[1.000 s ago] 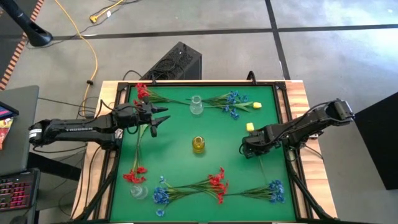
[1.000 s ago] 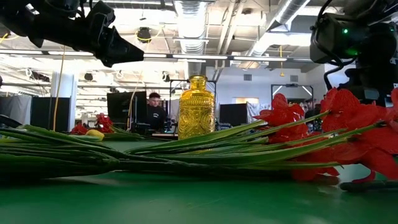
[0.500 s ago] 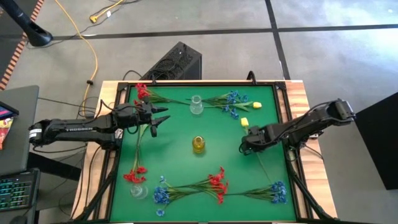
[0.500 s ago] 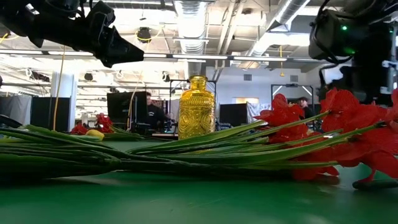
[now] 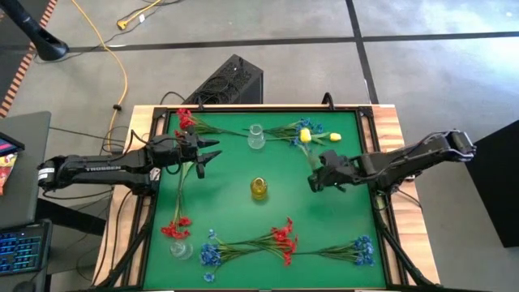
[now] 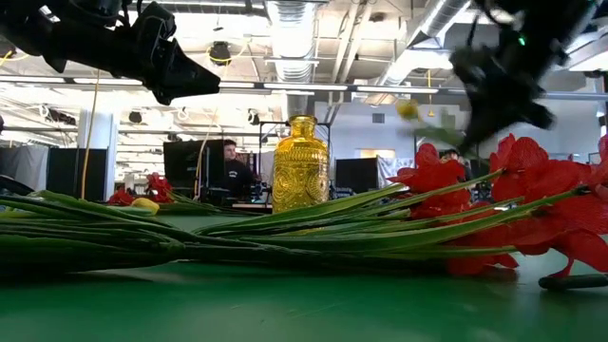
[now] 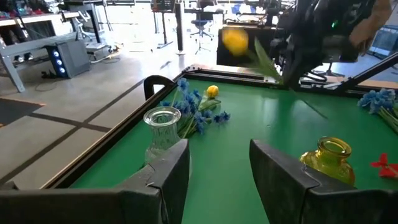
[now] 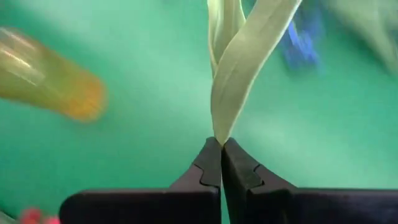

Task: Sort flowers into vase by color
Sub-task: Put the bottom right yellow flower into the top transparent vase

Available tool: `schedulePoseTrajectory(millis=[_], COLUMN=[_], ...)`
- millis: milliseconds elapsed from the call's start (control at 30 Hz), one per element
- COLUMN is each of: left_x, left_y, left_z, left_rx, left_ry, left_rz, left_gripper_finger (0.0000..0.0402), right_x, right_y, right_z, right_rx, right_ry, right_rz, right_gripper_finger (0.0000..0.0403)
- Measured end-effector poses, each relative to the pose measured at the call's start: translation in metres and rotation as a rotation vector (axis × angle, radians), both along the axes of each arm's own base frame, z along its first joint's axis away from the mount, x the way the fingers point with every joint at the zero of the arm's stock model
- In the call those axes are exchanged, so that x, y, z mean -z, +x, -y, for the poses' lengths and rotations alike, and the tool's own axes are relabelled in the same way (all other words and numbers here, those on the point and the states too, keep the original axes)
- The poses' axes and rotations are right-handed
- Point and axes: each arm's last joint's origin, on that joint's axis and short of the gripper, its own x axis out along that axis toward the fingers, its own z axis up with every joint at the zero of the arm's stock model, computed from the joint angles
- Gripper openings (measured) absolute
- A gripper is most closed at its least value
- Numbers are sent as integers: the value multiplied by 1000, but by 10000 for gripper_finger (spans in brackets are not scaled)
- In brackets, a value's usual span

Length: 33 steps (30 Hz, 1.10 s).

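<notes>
My right gripper (image 5: 313, 181) is shut on a yellow flower, right of the yellow vase (image 5: 259, 188). The flower's yellow head (image 5: 306, 135) is toward the far edge and also shows in the left wrist view (image 7: 235, 40) and, blurred, in the low view (image 6: 407, 109). My left gripper (image 5: 208, 154) is open and empty above the mat's left part, with its fingers (image 7: 177, 171) apart. A second yellow flower (image 5: 332, 138) lies among blue flowers (image 5: 302, 131) at the far edge. My right gripper pinches the yellow flower's pale green stem and leaf (image 8: 219, 134) between its two fingertips. The stem runs straight on from the fingertips, away from the gripper. The flower is lifted clear of the mat, with its head (image 5: 306, 135) on the far side of the gripper.
A clear vase (image 5: 256, 137) stands at the far middle and another (image 5: 180, 250) at the near left, beside red flowers (image 5: 174, 228). Red flowers (image 5: 283, 240) and blue flowers (image 5: 359, 249) lie along the near edge, and more red flowers (image 5: 186, 120) at the far left. A person (image 6: 232, 171) sits beyond the table.
My right gripper has gone toward the table's left and far edges and turned, now shut on the yellow flower. The flower's head has swung from beside the gripper toward the far edge, and its stem has come up off the mat.
</notes>
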Motion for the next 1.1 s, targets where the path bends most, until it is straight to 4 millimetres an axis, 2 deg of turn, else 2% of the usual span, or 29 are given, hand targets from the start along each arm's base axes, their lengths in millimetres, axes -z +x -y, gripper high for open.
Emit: schedulePoseTrajectory(millis=[267, 467, 633, 867, 967, 1100], left_x=[0, 2, 3, 4, 5, 7], left_y=[0, 0, -1, -1, -1, -2], left_z=[0, 0, -1, -1, -1, -1], left_rx=[-7, -8, -35, -37, -37, -38], left_ry=[-8, -21, -21, -23, -26, -34], left_rz=[0, -10, -27, -38, -50, -64], left_gripper_finger=[158, 158, 158, 158, 158, 158], right_x=[-57, -83, -85, -75, -72, -68], right_y=[26, 40, 52, 75, 91, 109], right_z=[20, 50, 85, 133, 145, 151], right_rx=[-163, -212, -197, -192, -223, -244], right_ry=[-435, -664, -741, -678, -662, -640], right_rz=[394, 618, 762, 882, 871, 844], right_gripper_finger=[26, 26, 25, 25, 25, 26])
